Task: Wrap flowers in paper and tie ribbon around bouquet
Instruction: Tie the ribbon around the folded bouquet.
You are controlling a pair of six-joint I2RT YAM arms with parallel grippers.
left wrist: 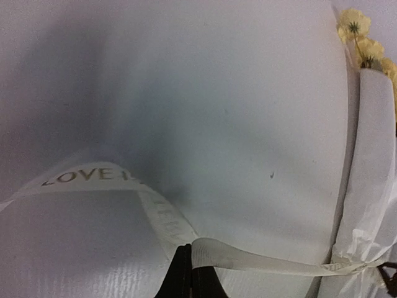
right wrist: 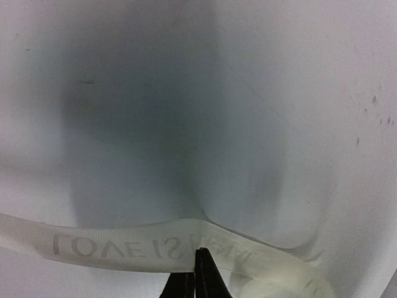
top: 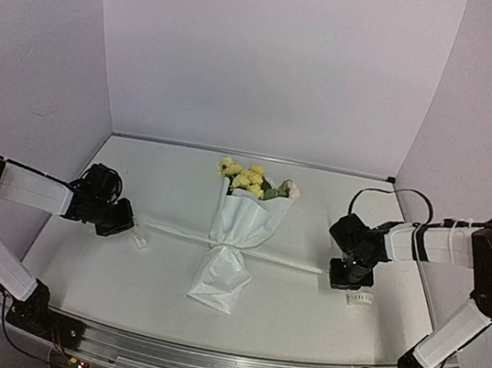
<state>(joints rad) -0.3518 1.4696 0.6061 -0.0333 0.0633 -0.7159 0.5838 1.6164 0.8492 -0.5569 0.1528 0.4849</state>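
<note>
Most of the task looks done — the flowers [top: 249,179] lie wrapped in the paper [top: 225,273] at mid-frame on the tabletop [top: 319,315], the ribbon [top: 290,262] is drawn round the wrap's waist, its ends clamped by the left pincer [left wrist: 189,273] and right pincer [right wrist: 193,276] — only the bow is judged left.

Thin crinkled white wrapping paper [top: 237,229], matt. Narrow cream fabric ribbon [left wrist: 260,262], faintly satiny, gold-lettered. Smooth matt white table surface [top: 319,315]; brushed silver metal rail [top: 219,365] along its near edge.
</note>
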